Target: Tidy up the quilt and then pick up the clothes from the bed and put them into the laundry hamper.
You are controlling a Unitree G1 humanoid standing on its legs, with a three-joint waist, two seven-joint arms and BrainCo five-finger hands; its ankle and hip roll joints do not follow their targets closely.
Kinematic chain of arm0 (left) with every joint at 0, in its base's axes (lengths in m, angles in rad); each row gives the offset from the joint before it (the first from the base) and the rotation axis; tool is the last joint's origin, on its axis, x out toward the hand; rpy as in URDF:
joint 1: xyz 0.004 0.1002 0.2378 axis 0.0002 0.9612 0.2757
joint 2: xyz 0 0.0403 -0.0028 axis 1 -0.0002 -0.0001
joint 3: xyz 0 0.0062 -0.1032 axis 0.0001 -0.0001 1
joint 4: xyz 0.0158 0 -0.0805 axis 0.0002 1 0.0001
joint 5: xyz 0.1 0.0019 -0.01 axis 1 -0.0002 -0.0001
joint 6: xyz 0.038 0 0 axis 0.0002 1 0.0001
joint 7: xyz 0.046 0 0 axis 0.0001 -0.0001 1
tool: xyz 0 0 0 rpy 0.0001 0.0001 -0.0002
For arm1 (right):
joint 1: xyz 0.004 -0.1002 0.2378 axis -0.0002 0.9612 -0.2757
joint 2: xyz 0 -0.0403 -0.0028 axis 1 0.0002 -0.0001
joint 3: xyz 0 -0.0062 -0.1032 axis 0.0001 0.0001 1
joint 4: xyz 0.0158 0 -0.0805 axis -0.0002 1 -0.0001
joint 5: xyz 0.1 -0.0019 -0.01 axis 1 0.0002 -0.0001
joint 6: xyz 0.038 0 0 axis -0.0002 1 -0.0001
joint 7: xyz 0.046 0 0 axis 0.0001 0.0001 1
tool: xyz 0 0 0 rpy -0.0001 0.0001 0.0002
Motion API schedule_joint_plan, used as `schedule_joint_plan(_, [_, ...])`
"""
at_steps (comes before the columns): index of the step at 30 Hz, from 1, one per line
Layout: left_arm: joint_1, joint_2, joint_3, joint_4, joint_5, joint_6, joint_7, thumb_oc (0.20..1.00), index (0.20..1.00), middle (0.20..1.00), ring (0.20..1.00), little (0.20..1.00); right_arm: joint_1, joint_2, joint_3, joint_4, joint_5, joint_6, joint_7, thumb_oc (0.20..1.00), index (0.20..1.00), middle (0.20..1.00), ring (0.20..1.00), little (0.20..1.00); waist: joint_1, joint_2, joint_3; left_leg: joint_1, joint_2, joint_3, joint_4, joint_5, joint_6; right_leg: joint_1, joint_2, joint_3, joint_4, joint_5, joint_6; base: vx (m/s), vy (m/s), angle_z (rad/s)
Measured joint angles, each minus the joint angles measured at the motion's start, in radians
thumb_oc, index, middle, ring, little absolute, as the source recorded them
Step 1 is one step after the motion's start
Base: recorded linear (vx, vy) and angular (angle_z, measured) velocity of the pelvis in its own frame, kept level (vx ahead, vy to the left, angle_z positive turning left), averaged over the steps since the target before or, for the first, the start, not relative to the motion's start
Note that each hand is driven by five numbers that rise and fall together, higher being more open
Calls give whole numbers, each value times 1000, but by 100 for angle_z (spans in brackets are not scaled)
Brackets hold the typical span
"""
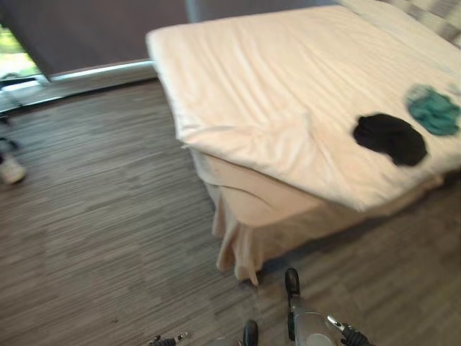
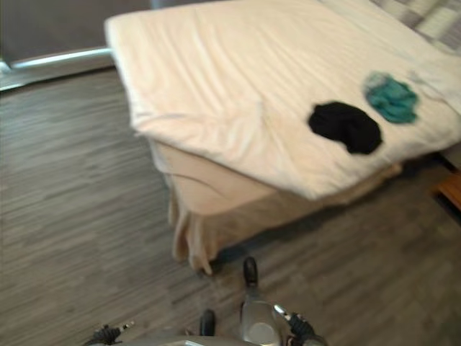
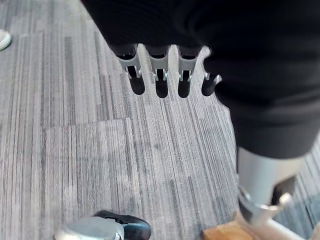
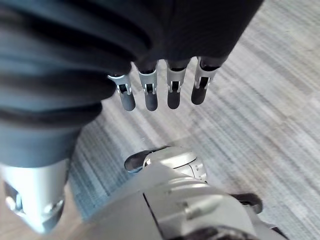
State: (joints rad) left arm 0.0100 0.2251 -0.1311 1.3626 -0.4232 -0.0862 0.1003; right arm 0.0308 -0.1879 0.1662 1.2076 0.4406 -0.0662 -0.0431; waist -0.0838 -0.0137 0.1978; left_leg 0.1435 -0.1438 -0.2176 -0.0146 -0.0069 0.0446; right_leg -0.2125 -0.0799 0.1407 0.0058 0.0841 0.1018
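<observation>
Both robot hands empty, left robot hand (image 3: 159, 75) and right robot hand (image 4: 160, 87) hanging fingers straight over floor (image 1: 94, 238); quilt (image 1: 288, 101) looks spread, black garment (image 1: 390, 138) and teal garment (image 1: 433, 109) on bed; next: approach, reach quilt's folded corner.

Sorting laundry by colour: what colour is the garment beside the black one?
Teal garment, clearest in the right eye view.

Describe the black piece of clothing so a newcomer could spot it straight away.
Start at the bed with the cream quilt spread over it. Near the quilt's edge closest to the robot lies the black garment, crumpled in a small heap. Its neighbour, the teal garment, sits just beyond it; only colour separates them.
</observation>
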Motion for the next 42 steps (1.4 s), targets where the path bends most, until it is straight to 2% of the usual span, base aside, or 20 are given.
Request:
schedule_joint_plan(2, [38, 5, 2, -28, -27, -10, -8, 1000, 1000, 1000, 1000, 1000, 7, 7, -5, 2, -9, 17, -5, 1000, 1000, 1000, 1000, 1000, 9, -11, -11, 49, -1, 26, -12, -31, 1, 9, 10, -67, 55, 52, -17, 241, -393, 144])
schedule_joint_plan(3, [78, -4, 7, -40, -52, -17, -13, 1000, 1000, 1000, 1000, 1000, -18, 0, -10, 17, -23, 28, -9, 1000, 1000, 1000, 1000, 1000, 38, -7, -17, 67, 12, 51, -8, -60, -2, 9, 28, -108, 84, 61, -66, 174, -392, 55])
schedule_joint_plan(5, [105, -23, 23, -36, -70, -19, -10, 1000, 1000, 1000, 1000, 1000, -51, -19, -3, 14, -39, 25, -19, 1000, 1000, 1000, 1000, 1000, 55, -8, -18, 11, 6, 80, 89, -62, -11, 30, 29, -83, 54, 77, -91, 128, -329, 32])
schedule_joint_plan(6, [112, -30, 33, -33, -86, -30, 8, 1000, 1000, 1000, 1000, 1000, -66, -24, -1, -4, -37, 28, -24, 1000, 1000, 1000, 1000, 1000, 67, -49, -6, -64, -19, 114, 238, -59, -60, 78, -15, -77, -8, 78, -92, 94, -256, 41])
schedule_joint_plan(7, [112, -32, 45, -28, -86, -39, 17, 1000, 1000, 1000, 1000, 1000, -70, -26, -2, -7, -37, 32, -27, 1000, 1000, 1000, 1000, 1000, 66, -68, 3, -78, 0, 137, 254, -95, -59, 105, -22, -90, -32, 78, -94, 84, -270, 85])
schedule_joint_plan(8, [108, -26, 52, -28, -86, -66, 37, 1000, 1000, 1000, 1000, 1000, -69, -27, -8, -6, -37, 33, -33, 1000, 1000, 1000, 1000, 1000, 62, -76, 5, -75, 118, 159, 187, -123, -61, 140, -3, -103, -45, 59, -117, 84, -268, 77])
schedule_joint_plan(11, [88, -36, 37, -94, -20, -206, 144, 1000, 1000, 1000, 1000, 1000, -82, -44, -20, -70, -39, 17, -43, 1000, 1000, 1000, 1000, 1000, 55, -67, 30, -139, 272, 207, 124, -95, -90, 145, 30, -118, -55, 32, -146, 44, -110, 32])
schedule_joint_plan(13, [73, -28, 7, -183, 49, -264, 219, 1000, 1000, 1000, 1000, 1000, -79, -72, -18, -75, -38, 30, -47, 1000, 1000, 1000, 1000, 1000, 41, -46, 39, -141, 284, 218, 53, -47, -89, 147, 34, -117, -56, 31, -135, 13, 9, -9])
schedule_joint_plan(15, [48, -6, -36, -375, 121, -301, 290, 1000, 1000, 1000, 1000, 1000, -75, -131, -17, -91, -37, 59, -54, 1000, 1000, 1000, 1000, 1000, 10, 43, 48, -138, 292, 227, 4, -10, -62, 141, 71, -111, -59, 31, -112, -21, 25, -25])
schedule_joint_plan(16, [32, 38, -65, -502, 146, -283, 327, 1000, 1000, 1000, 1000, 1000, -80, -141, -22, -90, -36, 77, -57, 1000, 1000, 1000, 1000, 1000, 7, 59, 56, -140, 297, 233, -15, 8, -105, 117, 73, -84, -48, 36, -98, -29, 18, -49])
schedule_joint_plan(21, [-201, 354, -76, -893, 291, -208, 366, 1000, 1000, 1000, 1000, 1000, -41, -141, -21, -51, -39, 108, -44, 1000, 1000, 1000, 1000, 1000, -46, 93, 62, -136, 247, 289, -73, 47, -103, 91, 20, -49, -87, 82, -27, 13, 0, -24])
schedule_joint_plan(24, [-327, 456, -64, -1016, 332, -152, 283, 1000, 1000, 1000, 1000, 1000, -12, -146, -1, -46, -49, 104, -37, 1000, 1000, 1000, 1000, 1000, -85, 141, 62, -117, 246, 343, -70, 35, -100, 81, 18, -34, -91, 80, -29, 111, 16, -39])
schedule_joint_plan(28, [-469, 485, -193, -1030, 397, -122, 201, 1000, 1000, 1000, 1000, 1000, -20, -158, 0, -48, -139, 80, -15, 1000, 1000, 1000, 1000, 1000, -155, 218, 62, -80, 244, 428, -68, 25, -109, 66, 26, 8, -91, 73, -30, 165, 87, -65])
schedule_joint_plan(32, [-491, 443, -196, -1010, 443, -124, 179, 1000, 1000, 1000, 1000, 1000, -36, -170, -2, -48, -166, 68, -3, 1000, 1000, 1000, 1000, 1000, -171, 242, 63, -66, 242, 419, -68, 26, -109, 61, 27, 31, -86, 85, -13, 89, 120, -45])
schedule_joint_plan(33, [-519, 436, -226, -987, 441, -121, 194, 1000, 1000, 1000, 1000, 1000, -19, -185, 38, -61, -183, 56, -3, 1000, 1000, 1000, 1000, 1000, -206, 254, 74, -58, 225, 432, -67, 21, -115, 44, 28, 51, -76, 69, -17, 206, 252, -16])
schedule_joint_plan(35, [-622, 497, -365, -816, 433, -120, 239, 1000, 1000, 1000, 1000, 1000, -80, -239, 77, -64, -256, 14, 2, 1000, 1000, 1000, 1000, 1000, -216, 277, 79, -108, 215, 541, -67, 5, -129, -92, 25, 67, 45, 31, -16, 34, 8, -74])
schedule_joint_plan(36, [-660, 521, -371, -756, 425, -104, 256, 1000, 1000, 1000, 1000, 1000, -133, -250, 64, -64, -283, -3, -1, 1000, 1000, 1000, 1000, 1000, -219, 281, 99, -146, 194, 603, -67, -12, -104, -181, 6, 63, 105, 32, -16, 2, -70, -118])
schedule_joint_plan(38, [-714, 516, -382, -692, 425, -111, 286, 1000, 1000, 1000, 1000, 1000, -162, -248, 60, -67, -282, -19, -2, 1000, 1000, 1000, 1000, 1000, -253, 247, 154, -173, 160, 645, -40, -6, -110, -286, -13, 73, 214, 13, -6, -19, -123, -71])
schedule_joint_plan(41, [-774, 513, -408, -619, 434, -127, 297, 1000, 1000, 1000, 1000, 1000, -166, -234, 58, -71, -263, -25, -2, 1000, 1000, 1000, 1000, 1000, -283, 210, 192, -209, 156, 632, 0, -9, -107, -346, -8, 93, 272, -7, -12, -16, -197, -35])
schedule_joint_plan(42, [-844, 513, -447, -572, 453, -158, 320, 1000, 1000, 1000, 1000, 1000, -167, -225, 57, -70, -231, -27, 4, 1000, 1000, 1000, 1000, 1000, -293, 174, 226, -247, 163, 604, 44, -12, -106, -372, -11, 93, 282, -7, -13, 28, -99, -32])
